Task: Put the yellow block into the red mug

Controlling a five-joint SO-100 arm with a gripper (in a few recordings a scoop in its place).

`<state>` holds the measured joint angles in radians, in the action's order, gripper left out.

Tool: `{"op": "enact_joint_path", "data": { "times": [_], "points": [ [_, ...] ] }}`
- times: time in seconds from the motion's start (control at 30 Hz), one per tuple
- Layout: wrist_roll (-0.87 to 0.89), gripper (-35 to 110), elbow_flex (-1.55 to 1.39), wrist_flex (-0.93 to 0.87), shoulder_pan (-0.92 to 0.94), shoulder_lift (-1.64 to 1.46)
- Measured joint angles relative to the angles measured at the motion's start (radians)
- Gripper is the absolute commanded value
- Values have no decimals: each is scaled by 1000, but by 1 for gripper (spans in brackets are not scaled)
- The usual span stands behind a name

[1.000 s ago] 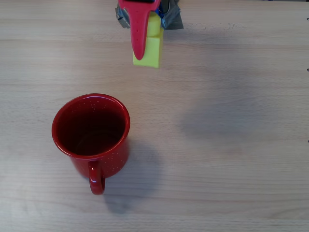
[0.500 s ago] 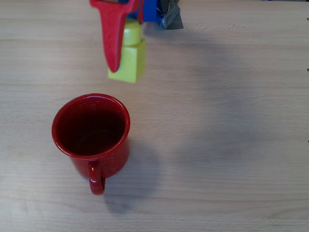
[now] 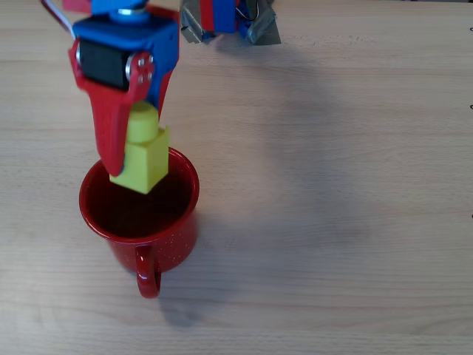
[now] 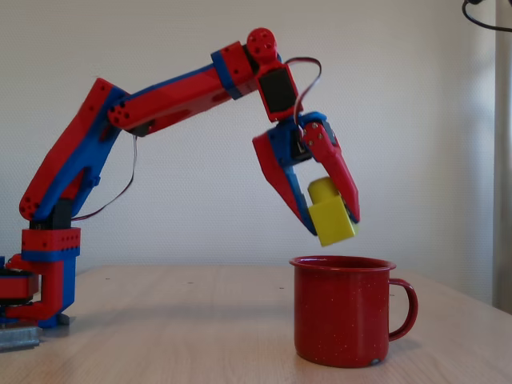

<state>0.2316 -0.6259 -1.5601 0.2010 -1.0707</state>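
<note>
The hand [image 4: 334, 224] is closed on the yellow block [image 4: 330, 213], gripping it between both fingers, stud tilted upward toward the wrist. The block hangs above the open rim of the red mug [image 4: 342, 308], clear of it. The mug stands upright on the bench [image 3: 355, 222].

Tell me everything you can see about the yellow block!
The yellow block is a small bright-yellow plastic brick, a cube with one round stud. It hangs tilted in the air, pinched between the fingers of the gripper, above the red mug near its back rim in the overhead view. It is not touching the mug.
</note>
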Motion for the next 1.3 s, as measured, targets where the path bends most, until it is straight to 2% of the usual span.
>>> {"op": "enact_joint_path", "data": {
  "times": [0.5,0.73,0.87,1.3],
  "points": [
    [0,0,15,20,15,54],
    [0,30,15,20,14,80],
    [0,42,15,20,15,80],
    [0,42,15,20,15,80]
  ]
}}
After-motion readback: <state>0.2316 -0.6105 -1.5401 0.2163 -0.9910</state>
